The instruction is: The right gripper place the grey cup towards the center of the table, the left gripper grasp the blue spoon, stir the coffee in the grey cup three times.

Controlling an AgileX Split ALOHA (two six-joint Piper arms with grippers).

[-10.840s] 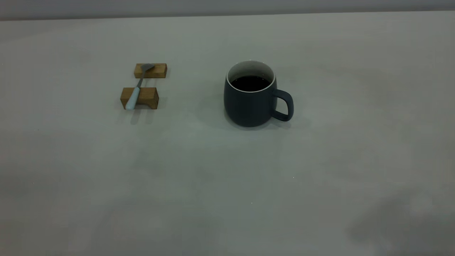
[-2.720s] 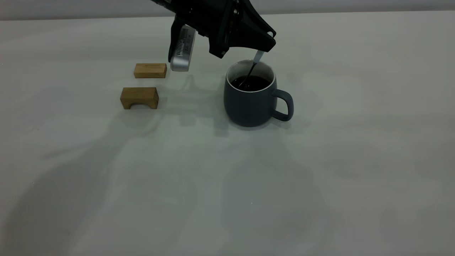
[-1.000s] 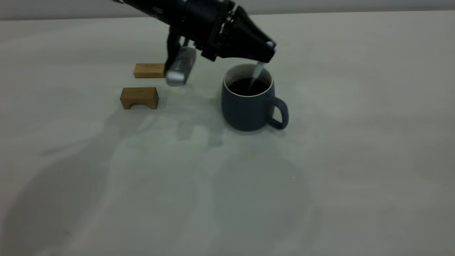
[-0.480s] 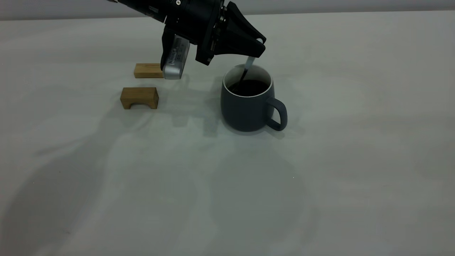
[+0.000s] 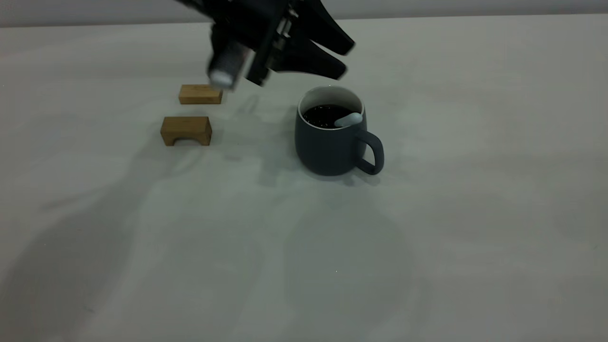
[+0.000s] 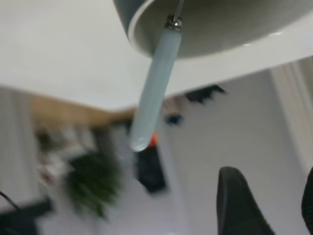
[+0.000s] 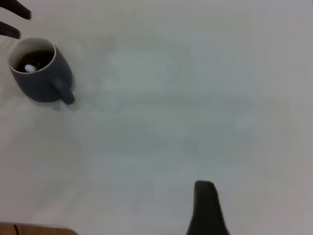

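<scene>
The grey cup [image 5: 330, 142] stands on the table [image 5: 427, 213] a little right of its middle, handle to the right, with dark coffee [image 5: 325, 115] inside. The blue spoon [image 5: 348, 119] lies in the cup, its pale handle leaning on the rim near the cup's handle and its bowl under the coffee. My left gripper [image 5: 346, 61] hovers just above and behind the cup, open and holding nothing. In the left wrist view the spoon [image 6: 154, 88] hangs from the cup's rim [image 6: 142, 36], apart from the left gripper [image 6: 274, 205]. My right gripper [image 7: 205, 205] is far from the cup [image 7: 41, 78].
Two small wooden blocks lie left of the cup: a flat one [image 5: 200, 94] farther back and an arched one [image 5: 186, 130] nearer. The left arm's silver-grey block [image 5: 223, 71] hangs above the flat one. Bare tabletop spreads in front and to the right.
My left gripper has opened, let go of the spoon and lifted slightly; the spoon has tipped over onto the rim. Earlier the cup shifted a little left and forward.
</scene>
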